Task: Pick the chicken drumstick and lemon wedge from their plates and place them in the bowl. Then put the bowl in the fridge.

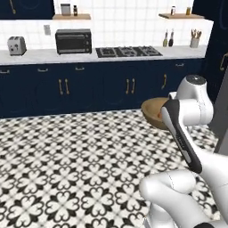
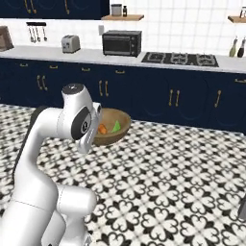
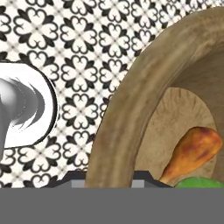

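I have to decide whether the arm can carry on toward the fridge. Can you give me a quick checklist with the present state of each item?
1. Drumstick in the bowl: ok.
2. Lemon wedge in the bowl: ok.
3. Gripper shut on the bowl's rim, one of the fingers outside the wall: ok.
4. Bowl held above the floor, beside the arm: ok.
5. Bowl level enough to keep the food in: ok.
6. Fridge door open: cannot tell.
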